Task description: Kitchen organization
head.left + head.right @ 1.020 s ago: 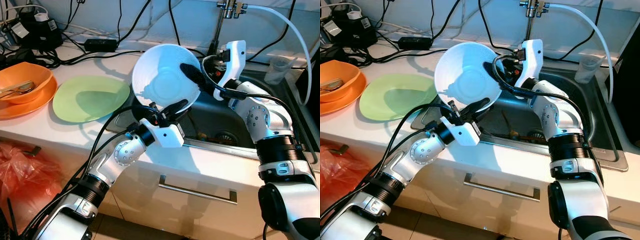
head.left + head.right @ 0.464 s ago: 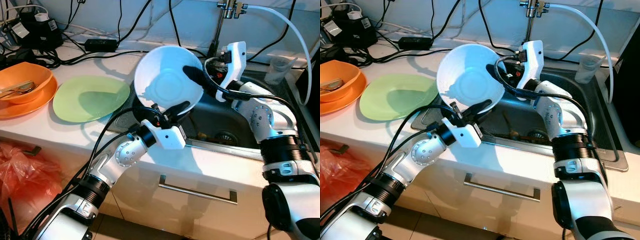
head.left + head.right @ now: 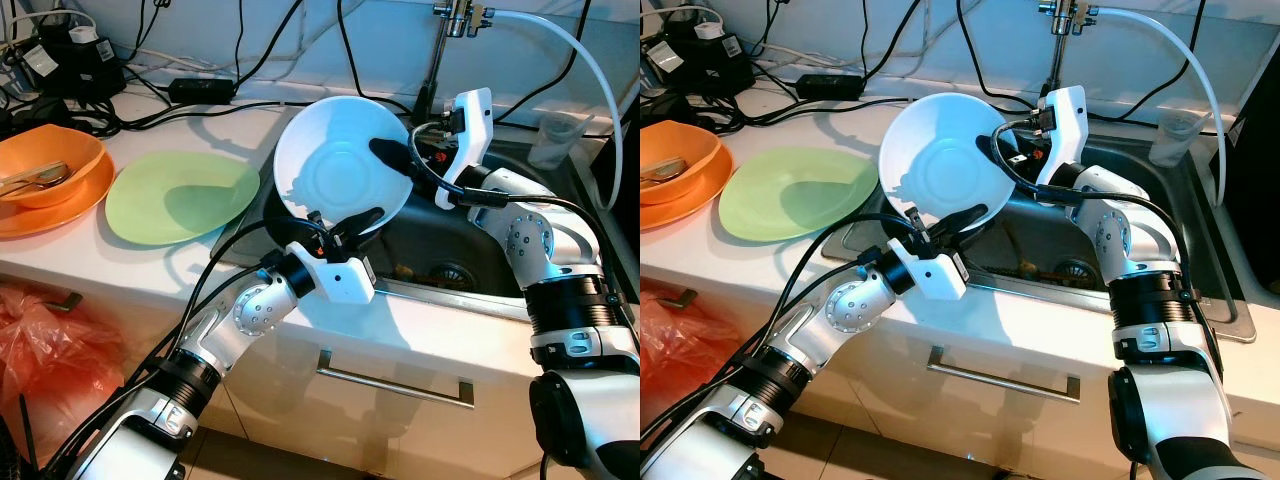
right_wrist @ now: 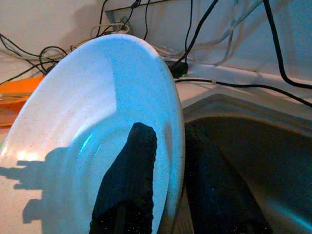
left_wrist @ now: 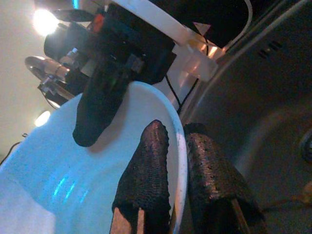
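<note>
A pale counter [image 3: 120, 262] runs along a wall, with a steel sink [image 3: 470, 240] sunk into it; everything here is placed from that sink. Held tilted above the sink's left part is a large white bowl [image 3: 335, 170], gripped by both arms at once. The left gripper [image 3: 352, 222] has its fingers clamped over the bowl's lower rim, one finger inside and one outside. The right gripper [image 3: 395, 160] is clamped the same way on the rim's far side, nearest the tap [image 3: 455, 18]. Left of the sink lie a green plate [image 3: 180, 195] and, further left, an orange bowl [image 3: 45, 165] on an orange plate. The bowl seems lifted but not yet put away, so most tidying remains. Open counter lies in front of the green plate; cables [image 3: 150, 105] crowd the back edge.
</note>
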`<state>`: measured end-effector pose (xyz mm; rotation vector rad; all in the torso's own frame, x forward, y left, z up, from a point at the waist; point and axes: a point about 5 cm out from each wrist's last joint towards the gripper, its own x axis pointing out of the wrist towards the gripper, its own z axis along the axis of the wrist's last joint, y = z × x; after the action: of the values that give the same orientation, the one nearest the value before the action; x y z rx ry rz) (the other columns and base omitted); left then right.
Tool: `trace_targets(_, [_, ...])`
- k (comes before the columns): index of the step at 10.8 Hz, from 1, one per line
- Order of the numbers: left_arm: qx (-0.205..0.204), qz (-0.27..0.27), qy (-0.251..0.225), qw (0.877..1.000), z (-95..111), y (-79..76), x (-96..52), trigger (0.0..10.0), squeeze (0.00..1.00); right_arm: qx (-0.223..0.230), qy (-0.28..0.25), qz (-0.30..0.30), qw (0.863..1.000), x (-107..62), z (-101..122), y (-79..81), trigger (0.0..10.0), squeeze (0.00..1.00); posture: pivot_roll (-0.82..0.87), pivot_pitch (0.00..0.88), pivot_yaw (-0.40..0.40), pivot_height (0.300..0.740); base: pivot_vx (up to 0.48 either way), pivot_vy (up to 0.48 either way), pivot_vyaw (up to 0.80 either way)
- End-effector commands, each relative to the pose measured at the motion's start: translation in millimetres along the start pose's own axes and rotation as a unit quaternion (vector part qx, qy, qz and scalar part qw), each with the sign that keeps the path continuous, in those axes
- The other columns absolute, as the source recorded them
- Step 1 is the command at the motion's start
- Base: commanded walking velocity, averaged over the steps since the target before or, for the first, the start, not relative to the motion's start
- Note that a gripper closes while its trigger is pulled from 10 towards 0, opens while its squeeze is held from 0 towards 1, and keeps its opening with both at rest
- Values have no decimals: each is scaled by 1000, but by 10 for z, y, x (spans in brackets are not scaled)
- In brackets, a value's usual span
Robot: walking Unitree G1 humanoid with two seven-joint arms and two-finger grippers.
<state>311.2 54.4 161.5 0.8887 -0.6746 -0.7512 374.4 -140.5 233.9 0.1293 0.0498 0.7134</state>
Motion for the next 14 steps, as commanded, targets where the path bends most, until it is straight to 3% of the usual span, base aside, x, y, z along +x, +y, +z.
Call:
trace_targets(1, [13,42,-40,998,123,190,60,0,0,1,28,-30,999,-107,-107,-126,0,0,-25,0,-21,740,0,0,0])
trace_targets(2, [14,42,-40,998,123,188,63,824,0,1,27,-27,999,-106,-108,-121,0,0,-25,0,-21,740,0,0,0])
trace_targets(3, [15,43,-39,998,122,192,63,4196,0,0,28,-29,999,-105,-110,-122,0,0,-25,0,-21,740,0,0,0])
trace_targets(4, [17,45,-38,998,121,197,64,9255,0,1,27,-26,999,-105,-111,-115,980,0,-24,0,-24,740,0,0,0])
trace_targets(5, [19,47,-37,998,119,198,64,10000,0,1,27,-23,999,-103,-117,-99,0,0,-24,0,-24,740,0,0,0])
trace_targets(12, [20,52,-34,998,117,195,80,10000,0,1,30,-23,999,-118,-136,-105,0,0,-29,0,-26,740,0,0,0])
trace_targets(13, [19,54,-34,998,118,202,86,10000,0,-1,32,-25,999,-116,-137,-106,10000,0,-28,0,-26,740,0,0,0])
trace_targets(14, [18,54,-33,998,116,203,87,10000,0,-2,33,-28,999,-115,-137,-109,10000,0,-28,0,-26,740,0,0,0])
